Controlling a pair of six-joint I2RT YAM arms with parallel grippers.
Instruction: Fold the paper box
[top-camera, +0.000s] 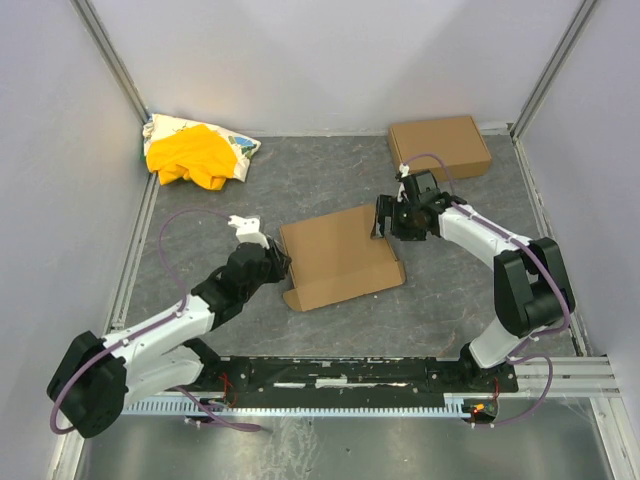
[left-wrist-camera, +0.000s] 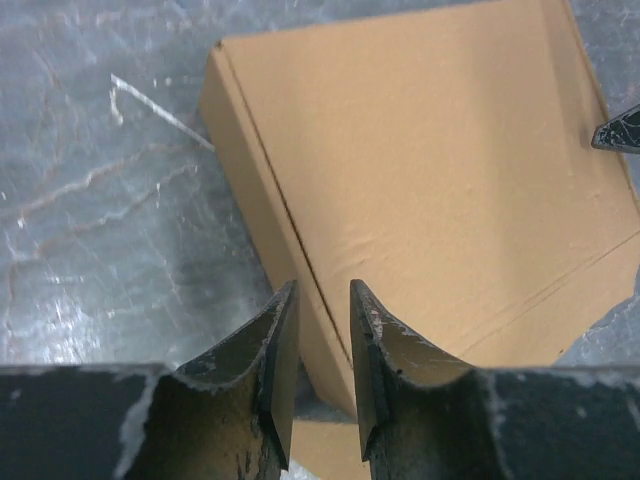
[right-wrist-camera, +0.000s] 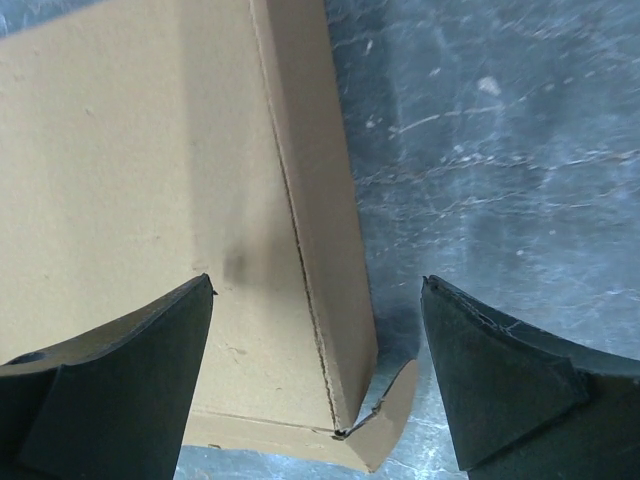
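Note:
The paper box (top-camera: 340, 257) lies mid-table as a shallow brown mailer with its lid down; a small flap sticks out at its front left corner. My left gripper (top-camera: 283, 262) is at the box's left edge. In the left wrist view the box (left-wrist-camera: 430, 170) fills the upper right, and the left gripper (left-wrist-camera: 323, 292) has its jaws only a little apart, empty, above the box's side wall. My right gripper (top-camera: 384, 220) is at the box's right edge. In the right wrist view the gripper (right-wrist-camera: 318, 288) is wide open, straddling the box's side wall (right-wrist-camera: 325, 190) and a loose corner flap (right-wrist-camera: 390, 420).
A ready-made brown box (top-camera: 440, 147) stands at the back right. A yellow-and-white cloth heap (top-camera: 197, 150) lies in the back left corner. White walls enclose the grey table on three sides. A metal rail (top-camera: 330, 375) runs along the near edge.

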